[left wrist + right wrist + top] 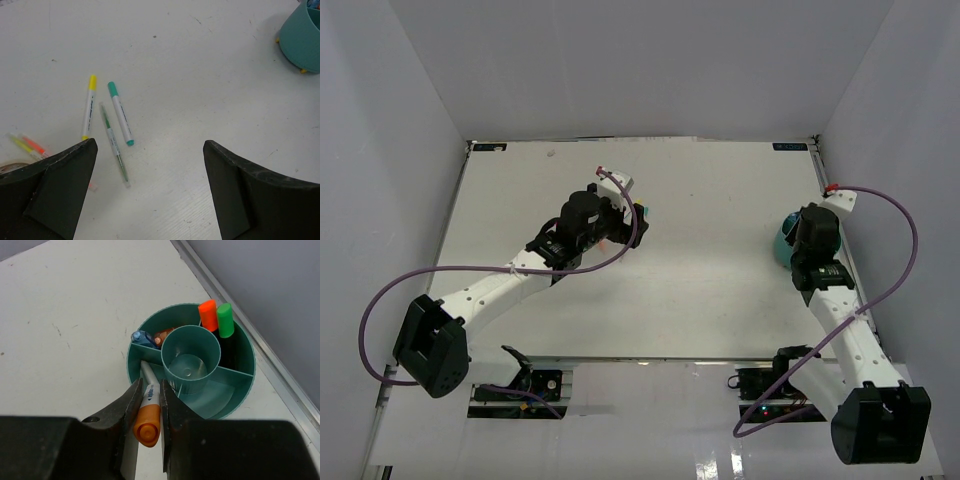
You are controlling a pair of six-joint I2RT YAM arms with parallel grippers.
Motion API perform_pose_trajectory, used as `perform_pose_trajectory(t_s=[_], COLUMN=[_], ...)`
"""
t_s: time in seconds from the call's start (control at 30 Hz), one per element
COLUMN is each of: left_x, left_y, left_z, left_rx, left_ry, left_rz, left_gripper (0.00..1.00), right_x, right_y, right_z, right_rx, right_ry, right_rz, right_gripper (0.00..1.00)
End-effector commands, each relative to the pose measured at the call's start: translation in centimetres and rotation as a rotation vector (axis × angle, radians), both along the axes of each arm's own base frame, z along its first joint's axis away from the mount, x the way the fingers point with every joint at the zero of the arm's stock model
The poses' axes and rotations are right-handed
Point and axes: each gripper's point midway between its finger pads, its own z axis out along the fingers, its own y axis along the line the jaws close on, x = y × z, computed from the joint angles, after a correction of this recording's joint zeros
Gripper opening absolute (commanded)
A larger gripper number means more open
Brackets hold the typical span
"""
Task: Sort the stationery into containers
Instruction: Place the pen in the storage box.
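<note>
Two arms in play.

Top view: my left gripper hangs over the middle-left of the table. My right gripper is at the teal organiser by the right edge. Jaw states can't be read from up here.

Left wrist view: left jaws are spread wide and hold nothing. On the table below, close together, lie a yellow-capped pen, a teal-capped pen and a thin green pen. At lower left, partly hidden behind my finger, are a small yellow pen, a small orange pen and a sliver of a beige loop. The organiser is off in the top right corner, well apart from them.

Right wrist view: right jaws are clamped on an orange-capped white pen, its far end at or just inside the organiser's near-left compartment. Already inside are an orange-capped highlighter and a green-capped highlighter, upright together, plus a light blue piece and a salmon piece in the left section. The centre tube looks empty.

Progress, my guess: under halfway. Four items are in and one is about to drop. At least five pens and the loop are unsorted on my left side.
</note>
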Motion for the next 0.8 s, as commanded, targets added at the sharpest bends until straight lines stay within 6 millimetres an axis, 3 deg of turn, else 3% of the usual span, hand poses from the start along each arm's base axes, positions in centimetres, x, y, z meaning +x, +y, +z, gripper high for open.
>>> perform_pose_trajectory(t_s=[0.0, 0.2, 0.33, 0.43, 0.6, 0.77], left_x=[0.4, 0.7, 0.7, 0.7, 1.1, 1.1], left_y=[0.2, 0.4, 0.3, 0.1, 0.1, 0.1], left_z=[2.1, 1.7, 1.4, 1.2, 1.0, -0.7], left_rx=[-0.029, -0.022, -0.019, -0.015, -0.017, 0.013], left_ry=[-0.035, -0.028, -0.019, -0.012, 0.001, 0.059], left_rz=[0.024, 0.043, 0.036, 0.034, 0.050, 0.062], left_gripper=[0.98, 0.98, 0.98, 0.98, 0.98, 0.98], right_x=[1.6, 2.4, 2.9, 2.9, 2.2, 1.9], right_y=[-0.1, -0.3, -1.0, -1.0, -0.6, 0.6], right_z=[0.9, -1.4, -1.9, -1.7, 0.6, 5.1], right_rx=[0.047, 0.087, 0.104, 0.106, 0.099, 0.099], right_ry=[-0.101, -0.103, -0.115, -0.119, -0.148, -0.194], right_rz=[0.001, 0.009, -0.008, -0.005, 0.026, 0.099], right_gripper=[0.08, 0.13, 0.29, 0.48, 0.73, 0.79])
